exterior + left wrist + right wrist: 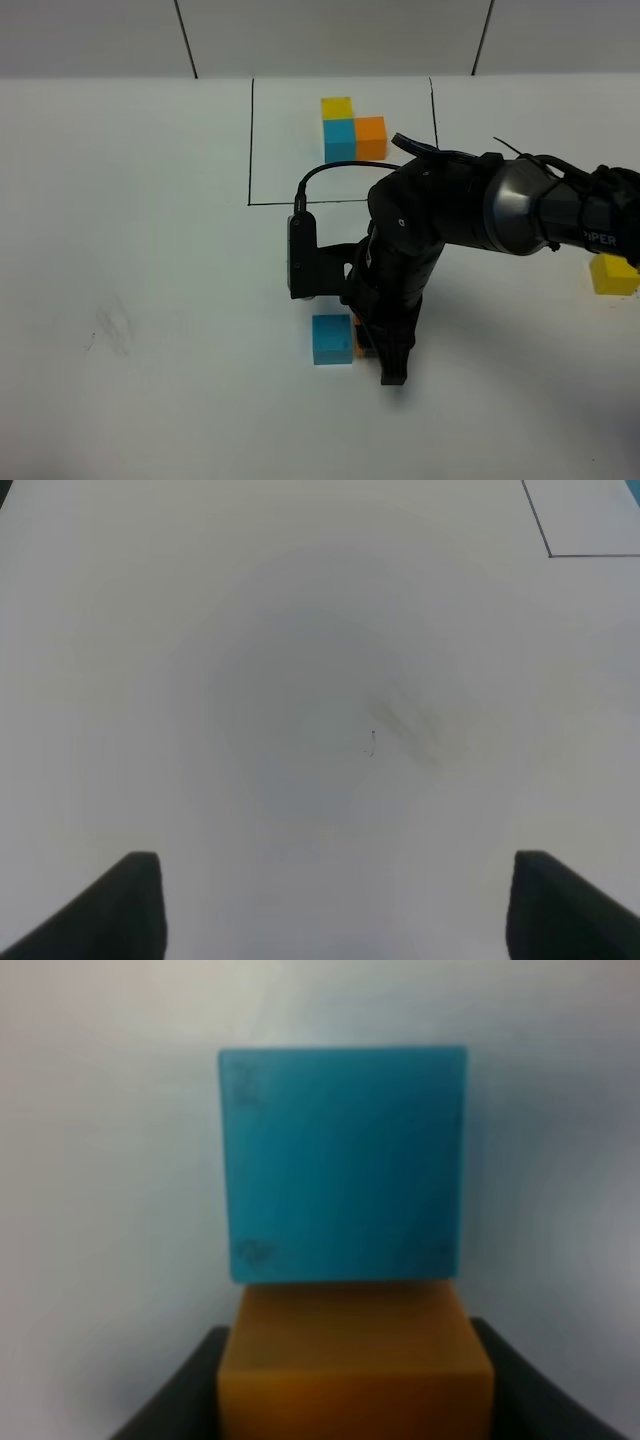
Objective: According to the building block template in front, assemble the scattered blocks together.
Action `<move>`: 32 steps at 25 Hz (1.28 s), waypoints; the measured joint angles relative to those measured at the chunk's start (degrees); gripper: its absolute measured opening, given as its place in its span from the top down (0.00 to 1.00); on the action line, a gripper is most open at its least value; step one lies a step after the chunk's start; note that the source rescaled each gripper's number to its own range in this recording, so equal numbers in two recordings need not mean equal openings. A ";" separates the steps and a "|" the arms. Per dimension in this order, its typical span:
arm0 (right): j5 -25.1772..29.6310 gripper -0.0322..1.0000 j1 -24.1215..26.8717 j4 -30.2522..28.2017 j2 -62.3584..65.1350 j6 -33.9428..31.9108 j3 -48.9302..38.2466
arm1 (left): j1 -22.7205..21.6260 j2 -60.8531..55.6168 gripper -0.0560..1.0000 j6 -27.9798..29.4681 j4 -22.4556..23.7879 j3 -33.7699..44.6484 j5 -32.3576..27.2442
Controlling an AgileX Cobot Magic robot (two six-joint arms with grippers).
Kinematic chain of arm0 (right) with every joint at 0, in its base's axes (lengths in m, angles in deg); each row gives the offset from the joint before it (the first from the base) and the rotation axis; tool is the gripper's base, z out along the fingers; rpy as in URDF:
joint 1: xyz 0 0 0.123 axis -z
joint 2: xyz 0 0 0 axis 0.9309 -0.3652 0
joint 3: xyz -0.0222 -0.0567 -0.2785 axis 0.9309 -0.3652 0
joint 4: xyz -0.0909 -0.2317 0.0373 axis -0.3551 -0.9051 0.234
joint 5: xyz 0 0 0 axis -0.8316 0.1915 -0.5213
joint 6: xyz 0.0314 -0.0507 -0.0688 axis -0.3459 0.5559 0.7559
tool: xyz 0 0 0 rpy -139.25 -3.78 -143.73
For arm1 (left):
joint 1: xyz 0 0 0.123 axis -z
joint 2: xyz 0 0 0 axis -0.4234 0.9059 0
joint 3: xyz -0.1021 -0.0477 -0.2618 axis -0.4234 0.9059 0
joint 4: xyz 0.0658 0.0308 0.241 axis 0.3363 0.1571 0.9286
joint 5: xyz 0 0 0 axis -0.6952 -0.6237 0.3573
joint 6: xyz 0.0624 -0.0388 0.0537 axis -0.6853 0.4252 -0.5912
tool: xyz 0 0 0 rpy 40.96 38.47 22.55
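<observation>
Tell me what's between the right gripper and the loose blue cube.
The orange cube, clamped in the right gripper and touching the blue cube; the right wrist view shows it.

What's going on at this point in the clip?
The right end effector, near the middle of the table, is closed on the orange block and holds it against one side of the blue block. The yellow block sits alone at the far right, not yet joined. The template sits inside the black outline at the back. The left end effector is open over bare table, holding nothing.
</observation>
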 joint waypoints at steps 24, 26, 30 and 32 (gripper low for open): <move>-2.36 0.94 0.00 1.99 -4.36 0.00 0.35 | 0.00 0.00 0.40 0.00 0.06 0.00 0.00; -2.49 0.94 0.00 2.08 -4.80 0.00 0.48 | 0.00 0.00 0.40 0.00 0.12 0.00 0.00; -2.55 0.94 0.00 2.13 -5.00 -0.19 0.59 | 0.00 0.00 0.40 0.00 0.12 0.00 0.00; -2.12 0.94 0.00 2.13 -5.00 -1.01 0.66 | 0.00 0.00 0.40 0.00 0.12 0.00 0.00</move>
